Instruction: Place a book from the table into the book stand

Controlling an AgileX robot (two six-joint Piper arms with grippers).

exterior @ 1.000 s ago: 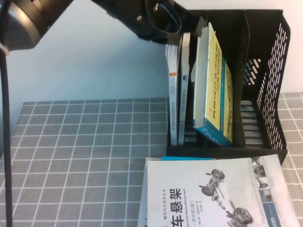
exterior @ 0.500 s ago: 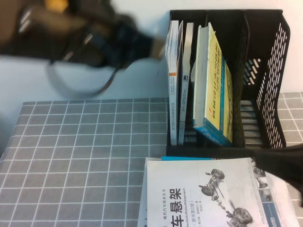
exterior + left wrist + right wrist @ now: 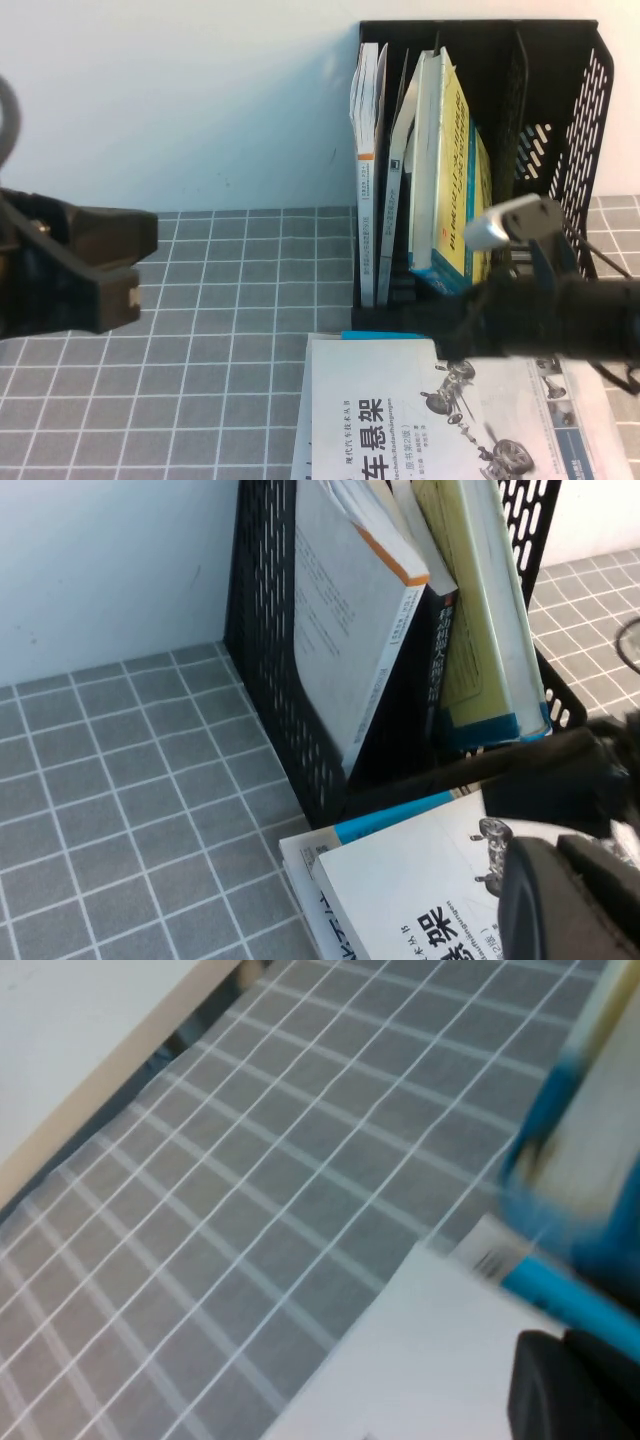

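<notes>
Book in the stand, only our right arm low over the surface.

Our left tool (image 3: 110, 290) hangs at the left above the grey grid surface (image 3: 230, 300); we cannot tell how its fingers stand. The book (image 3: 452, 180) stands upright inside the stand (image 3: 560, 150), beside thinner white books (image 3: 372, 170). Our right tool (image 3: 455, 315) reaches across in front of the stand, above a white car book (image 3: 400, 420); its fingers we cannot tell either.

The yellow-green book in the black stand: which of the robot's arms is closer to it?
The right. The right pincer is just in front of the book stand, right below the book. The left pincer sits far off at the table's left side.
</notes>
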